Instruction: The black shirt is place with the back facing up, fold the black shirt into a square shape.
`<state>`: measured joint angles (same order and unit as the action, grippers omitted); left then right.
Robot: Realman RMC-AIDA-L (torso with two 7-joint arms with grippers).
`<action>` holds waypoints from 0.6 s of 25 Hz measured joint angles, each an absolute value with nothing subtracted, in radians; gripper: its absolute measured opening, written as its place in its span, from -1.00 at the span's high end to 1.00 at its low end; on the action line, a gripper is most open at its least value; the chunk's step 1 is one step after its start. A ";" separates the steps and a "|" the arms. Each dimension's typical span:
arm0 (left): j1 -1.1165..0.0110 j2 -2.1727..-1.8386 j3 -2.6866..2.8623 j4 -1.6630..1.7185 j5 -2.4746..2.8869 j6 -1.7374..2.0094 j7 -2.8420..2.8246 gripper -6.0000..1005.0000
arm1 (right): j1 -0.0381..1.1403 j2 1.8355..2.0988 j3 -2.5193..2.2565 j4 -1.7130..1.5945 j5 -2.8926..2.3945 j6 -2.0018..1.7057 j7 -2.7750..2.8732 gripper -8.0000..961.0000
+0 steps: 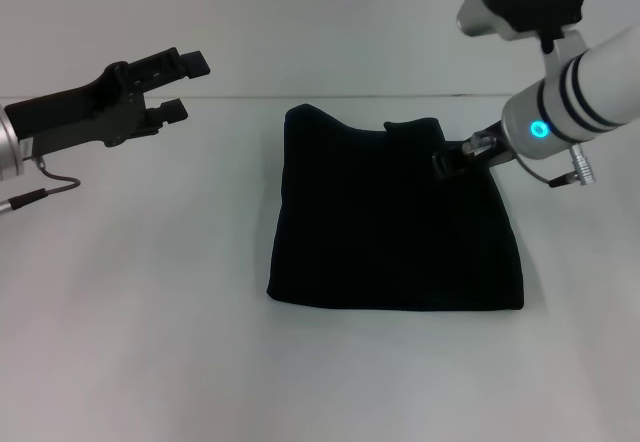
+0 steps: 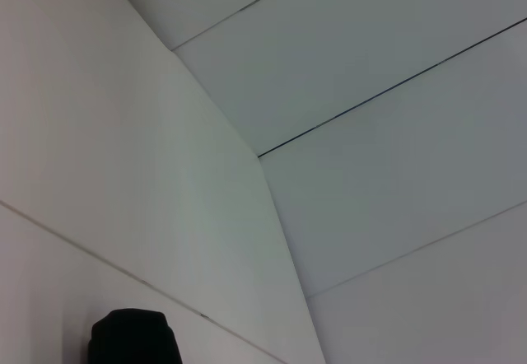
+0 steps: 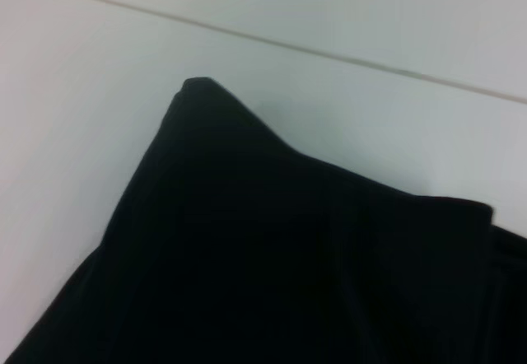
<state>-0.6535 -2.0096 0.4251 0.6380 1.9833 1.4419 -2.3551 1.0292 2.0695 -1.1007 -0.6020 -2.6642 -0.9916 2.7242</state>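
The black shirt (image 1: 390,222) lies folded into a rough square in the middle of the white table (image 1: 150,312), with a small flap standing up at its far right corner. My right gripper (image 1: 452,158) is down at that far right corner, its tip against the cloth and dark against the dark fabric. The lower half of the right wrist view is mostly filled by the black shirt (image 3: 272,249), with one folded corner pointing toward the table's back edge. My left gripper (image 1: 186,87) hangs raised off to the left, well away from the shirt, open and holding nothing.
The table's back edge (image 1: 240,98) meets a pale wall just behind the shirt. The left wrist view shows only pale wall panels and a dark rounded shape (image 2: 132,339) at the frame's edge. A thin cable (image 1: 50,184) hangs under the left arm.
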 joint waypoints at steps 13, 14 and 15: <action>-0.650 -2.008 0.423 0.635 1.983 1.442 -2.349 -0.86 | 0.965 2.046 -1.101 -0.655 -2.707 -0.978 2.807 0.94; -0.651 -2.008 0.424 0.632 1.983 1.443 -2.347 -0.86 | 0.963 2.046 -1.101 -0.652 -2.707 -0.971 2.807 0.94; -0.651 -2.008 0.424 0.631 1.983 1.443 -2.347 -0.86 | 0.960 2.046 -1.101 -0.650 -2.707 -0.964 2.807 0.94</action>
<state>-0.6513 -2.0079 0.4241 0.6315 1.9833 1.4428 -2.3470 0.9605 2.0463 -1.1013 -0.6502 -2.7074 -0.9643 2.8072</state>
